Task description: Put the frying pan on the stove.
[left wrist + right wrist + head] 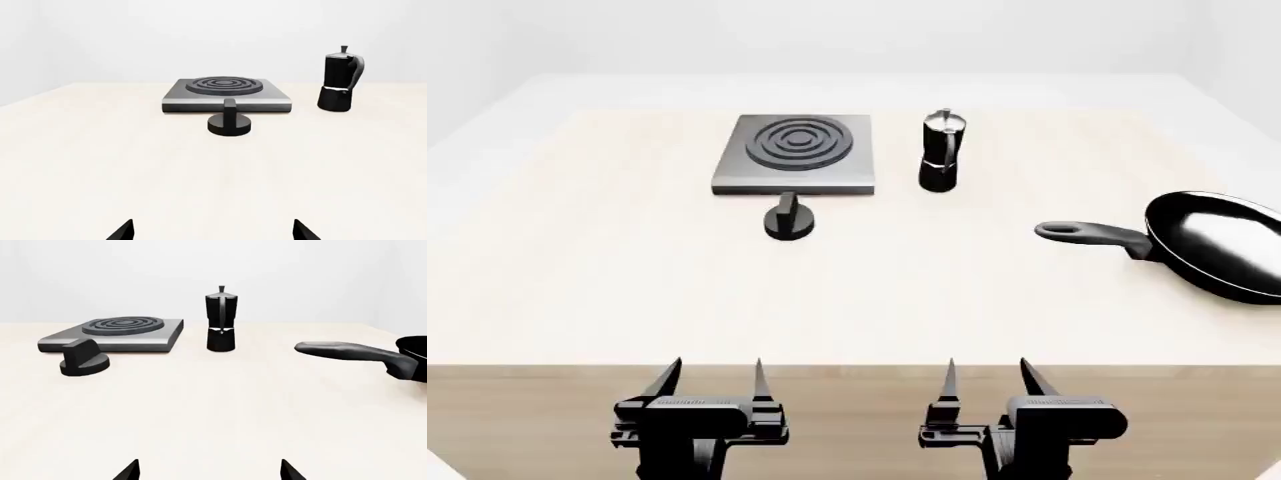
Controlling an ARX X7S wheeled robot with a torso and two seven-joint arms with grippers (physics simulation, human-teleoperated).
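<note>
The glossy black frying pan [1221, 245] lies at the table's right edge, its long handle [1090, 235] pointing left; in the right wrist view only the handle [347, 352] and a bit of the rim show. The grey stove [795, 152] with dark rings sits at the back, left of centre, and shows too in both wrist views [227, 94] [113, 334]. My left gripper [711, 378] and right gripper [988, 378] hang open side by side at the table's near edge, far from the pan and stove, with nothing between their fingers.
A black round knob [789, 220] with an upright fin stands just in front of the stove. A tall black moka pot [941, 152] stands right of the stove. The pale table [627, 290] ends in a wooden front edge [854, 400] near the grippers.
</note>
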